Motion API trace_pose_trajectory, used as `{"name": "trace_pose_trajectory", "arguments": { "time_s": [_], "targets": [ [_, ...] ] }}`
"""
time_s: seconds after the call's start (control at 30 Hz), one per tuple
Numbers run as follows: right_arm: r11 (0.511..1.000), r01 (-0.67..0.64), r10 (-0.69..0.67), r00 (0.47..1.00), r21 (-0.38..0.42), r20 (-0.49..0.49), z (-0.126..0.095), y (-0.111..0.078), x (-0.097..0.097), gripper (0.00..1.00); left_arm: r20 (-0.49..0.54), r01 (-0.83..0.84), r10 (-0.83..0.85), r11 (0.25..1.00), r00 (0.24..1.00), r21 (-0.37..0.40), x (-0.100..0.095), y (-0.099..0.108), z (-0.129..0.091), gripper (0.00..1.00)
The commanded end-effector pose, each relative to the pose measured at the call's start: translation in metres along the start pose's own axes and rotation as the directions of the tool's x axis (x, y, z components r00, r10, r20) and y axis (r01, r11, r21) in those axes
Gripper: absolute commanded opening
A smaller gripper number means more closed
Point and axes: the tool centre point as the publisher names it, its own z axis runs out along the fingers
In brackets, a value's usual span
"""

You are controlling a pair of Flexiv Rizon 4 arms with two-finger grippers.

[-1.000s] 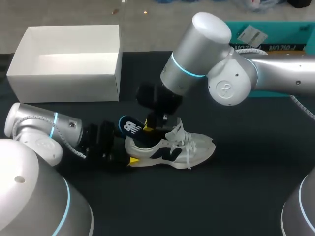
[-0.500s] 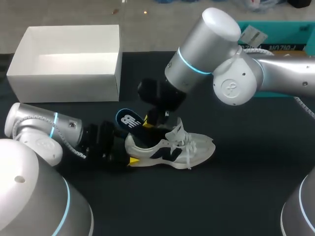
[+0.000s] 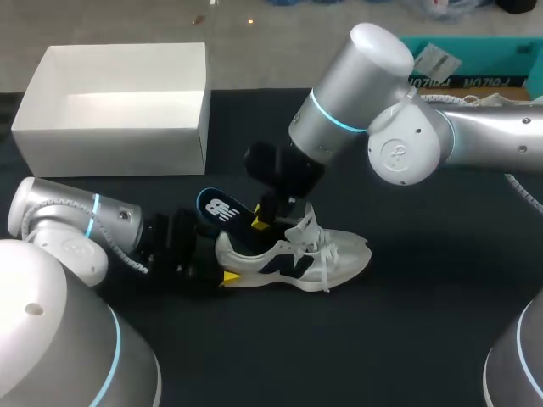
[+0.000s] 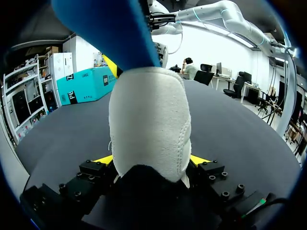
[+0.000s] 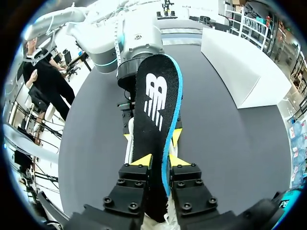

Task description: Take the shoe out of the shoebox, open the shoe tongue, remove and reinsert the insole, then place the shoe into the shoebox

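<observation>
A white sneaker (image 3: pixel 297 254) lies on its sole on the black table, toe to the right. My left gripper (image 3: pixel 219 273) holds its heel (image 4: pixel 148 124), one yellow fingertip (image 4: pixel 103 159) pressed on each side. A black insole with a blue rim (image 3: pixel 221 209) sticks up and back out of the shoe's opening. My right gripper (image 3: pixel 265 219) hangs just above the shoe's mouth. In the right wrist view the insole (image 5: pixel 156 105) runs between that gripper's (image 5: pixel 159 161) two fingertips, which lie against it on both sides. The open white shoebox (image 3: pixel 110 148) stands at the back left.
A teal box (image 3: pixel 475 59) stands at the back right, behind my right arm. Bare black tabletop lies in front of the shoe and to its right. The shoebox (image 5: pixel 240 67) is a short way behind my left arm (image 5: pixel 129 38).
My right arm has swung its elbow to the right. The insole's free end has risen and shifted a little to the left. The left arm and shoe have not moved.
</observation>
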Motion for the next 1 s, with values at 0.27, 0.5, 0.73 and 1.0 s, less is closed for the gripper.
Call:
{"name": "trace_pose_trajectory", "arguments": {
  "time_s": [0.27, 0.5, 0.73, 1.0],
  "targets": [
    [0.996, -0.006, 0.004, 1.0, -0.086, -0.022, -0.011, 0.01, 0.0, 0.0, 0.002, 0.0, 0.0, 1.0, 1.0, -0.001, 0.001, 0.003, 0.002, 0.0],
    [0.982, -0.029, 0.027, 1.0, -0.187, -0.015, -0.032, 0.031, -0.003, 0.0, 0.002, 0.0, 0.0, 1.0, 1.0, -0.001, 0.001, 0.003, 0.002, 0.0],
    [0.947, -0.093, 0.097, 0.995, -0.306, -0.001, -0.055, 0.052, -0.01, 0.0, 0.002, 0.0, 0.0, 1.0, 1.0, -0.001, 0.001, 0.003, 0.002, 0.0],
    [0.901, -0.122, 0.136, 0.991, -0.417, 0.003, -0.089, 0.075, -0.012, 0.0, 0.002, 0.0, 0.0, 1.0, 1.0, -0.001, 0.001, 0.003, 0.002, 0.0]
  ]
}}
